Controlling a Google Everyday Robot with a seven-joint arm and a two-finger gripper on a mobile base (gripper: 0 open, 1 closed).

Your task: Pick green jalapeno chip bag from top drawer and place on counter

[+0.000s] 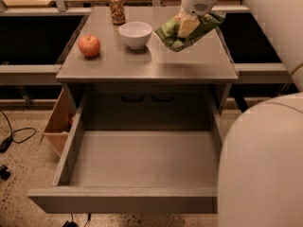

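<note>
Gripper sits over the right rear part of the counter, coming down from the top edge of the view, its pale fingers pinched onto the green jalapeno chip bag. We note the bag is tilted, its crinkled body spreading left and right of the fingers, with its lower corner low over the grey surface; we cannot tell whether it touches. A white bowl stands just left of the bag, a red apple farther left, and a patterned can at the rear behind the bowl. The top drawer stands pulled fully out below, flat bottom bare. A tan cardboard box rests on the floor to the drawer's left. The robot's white arm fills the right foreground.
</note>
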